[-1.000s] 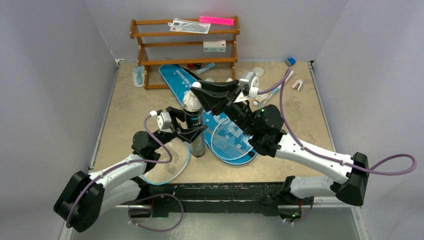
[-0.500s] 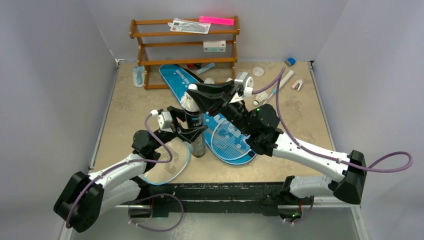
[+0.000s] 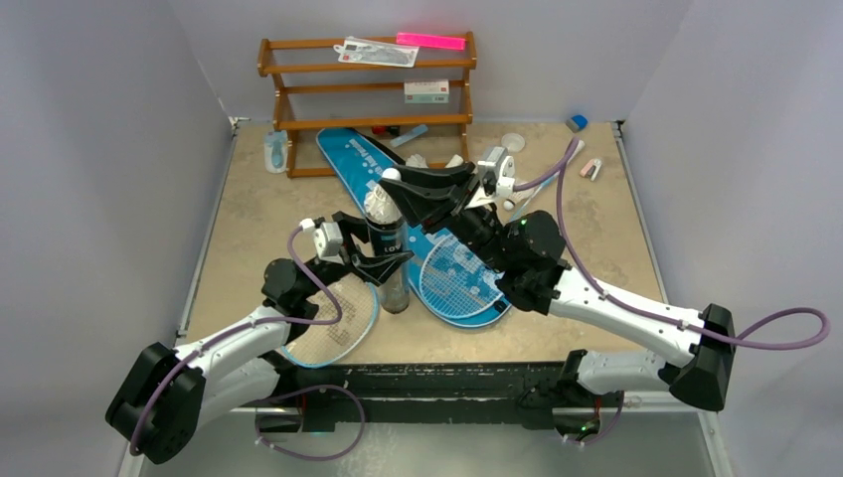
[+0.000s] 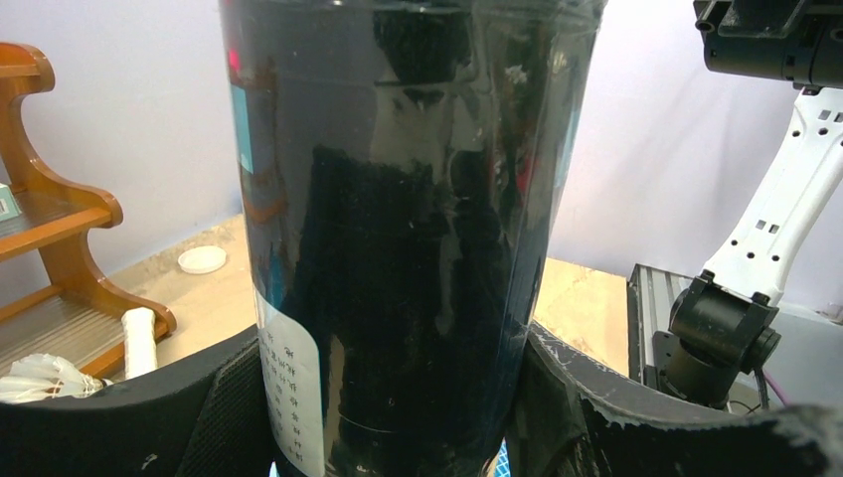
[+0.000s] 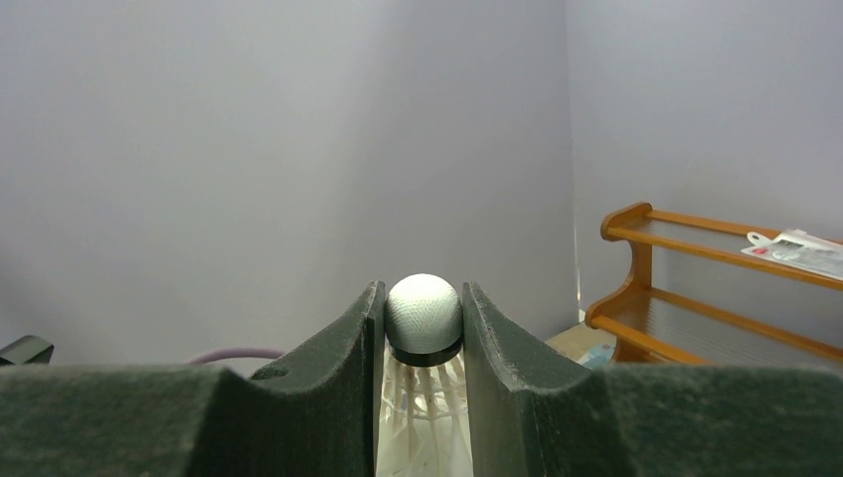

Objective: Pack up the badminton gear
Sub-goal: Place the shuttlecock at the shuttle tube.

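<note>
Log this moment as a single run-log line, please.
left hand: clamped on upright black cylinder tube | right hand: pinching white feather shuttlecock near tube top | step: shuttlecock not yet in tube

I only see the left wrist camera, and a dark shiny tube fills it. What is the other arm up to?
Observer: The right gripper pinches a white shuttlecock, round cork end pointing outward.
Operator: Is that anywhere near my tube?
Observer: Yes. From above, the shuttlecock hangs right beside the tube's top end, and the tube stands upright in the left gripper.
</note>
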`<action>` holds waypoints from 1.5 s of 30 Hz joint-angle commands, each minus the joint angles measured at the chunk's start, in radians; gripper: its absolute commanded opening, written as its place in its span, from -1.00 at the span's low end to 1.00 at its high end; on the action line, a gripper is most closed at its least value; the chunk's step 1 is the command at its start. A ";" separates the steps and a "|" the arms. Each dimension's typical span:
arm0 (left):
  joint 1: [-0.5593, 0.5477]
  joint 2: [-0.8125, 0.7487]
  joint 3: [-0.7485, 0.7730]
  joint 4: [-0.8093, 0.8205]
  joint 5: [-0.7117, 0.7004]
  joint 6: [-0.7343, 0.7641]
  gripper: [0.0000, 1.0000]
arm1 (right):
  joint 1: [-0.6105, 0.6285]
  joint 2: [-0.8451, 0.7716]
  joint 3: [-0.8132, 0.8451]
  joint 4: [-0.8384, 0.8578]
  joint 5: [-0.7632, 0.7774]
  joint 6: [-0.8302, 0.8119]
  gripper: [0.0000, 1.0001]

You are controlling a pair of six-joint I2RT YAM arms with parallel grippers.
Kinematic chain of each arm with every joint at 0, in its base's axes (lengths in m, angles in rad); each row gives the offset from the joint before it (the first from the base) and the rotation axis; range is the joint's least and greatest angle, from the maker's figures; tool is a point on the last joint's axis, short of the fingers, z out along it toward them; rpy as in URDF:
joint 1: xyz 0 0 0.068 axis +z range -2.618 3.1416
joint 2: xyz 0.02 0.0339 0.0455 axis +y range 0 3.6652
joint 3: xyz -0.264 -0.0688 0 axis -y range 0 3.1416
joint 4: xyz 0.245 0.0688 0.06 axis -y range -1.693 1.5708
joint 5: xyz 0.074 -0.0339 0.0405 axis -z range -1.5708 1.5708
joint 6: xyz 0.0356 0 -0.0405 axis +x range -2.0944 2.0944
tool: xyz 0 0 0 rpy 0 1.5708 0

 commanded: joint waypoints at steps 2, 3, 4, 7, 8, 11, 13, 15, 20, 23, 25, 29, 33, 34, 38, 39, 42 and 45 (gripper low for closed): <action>-0.004 0.003 -0.003 -0.075 0.037 -0.040 -0.14 | -0.004 -0.025 -0.039 0.073 0.013 0.004 -0.66; -0.004 0.003 -0.003 -0.075 0.040 -0.040 -0.14 | -0.003 -0.024 -0.039 0.071 0.013 0.004 -0.66; -0.005 0.003 -0.003 -0.075 0.041 -0.042 -0.14 | -0.004 -0.022 -0.039 0.070 0.011 0.003 -0.66; -0.005 -0.001 -0.005 -0.076 0.050 -0.040 -0.14 | -0.003 -0.014 -0.031 0.068 0.013 0.004 -0.66; -0.005 -0.001 -0.005 -0.076 0.052 -0.040 -0.14 | -0.003 -0.011 -0.025 0.067 0.014 0.004 -0.66; -0.005 -0.002 -0.005 -0.079 0.059 -0.039 -0.13 | -0.003 0.001 0.002 0.056 0.010 -0.003 -0.66; -0.005 -0.005 -0.005 -0.084 0.059 -0.039 -0.13 | -0.003 0.009 0.026 0.040 0.005 -0.005 -0.66; -0.005 -0.008 -0.005 -0.088 0.059 -0.038 -0.14 | -0.004 0.014 0.044 0.035 -0.003 -0.007 -0.66; -0.005 -0.012 -0.004 -0.092 0.062 -0.038 -0.13 | -0.003 0.022 0.049 0.041 -0.006 -0.005 -0.66; -0.005 -0.015 -0.005 -0.097 0.062 -0.040 -0.13 | -0.004 0.025 0.045 0.041 -0.003 -0.004 -0.66; -0.004 -0.016 -0.005 -0.100 0.063 -0.037 -0.13 | -0.003 0.026 0.041 0.049 -0.002 -0.002 -0.65; -0.004 -0.017 -0.003 -0.101 0.064 -0.037 -0.12 | -0.003 0.026 0.043 0.044 -0.003 -0.004 -0.66; -0.004 -0.020 -0.002 -0.102 0.059 -0.039 -0.11 | -0.003 0.010 0.020 0.047 0.003 -0.002 -0.65; -0.005 -0.020 -0.002 -0.104 0.059 -0.039 -0.11 | -0.003 0.003 0.009 0.049 0.006 -0.002 -0.64; -0.005 -0.018 -0.001 -0.108 0.057 -0.039 -0.10 | -0.004 -0.023 -0.025 0.059 0.022 -0.001 -0.64; -0.005 -0.017 -0.001 -0.109 0.057 -0.041 -0.11 | -0.004 -0.026 -0.029 0.058 0.023 -0.001 -0.64; -0.004 -0.018 0.000 -0.108 0.056 -0.039 -0.11 | -0.003 -0.032 -0.042 0.054 0.027 -0.002 -0.63; -0.004 -0.027 0.000 -0.111 0.054 -0.034 -0.10 | -0.004 -0.038 -0.056 0.054 0.027 -0.002 -0.61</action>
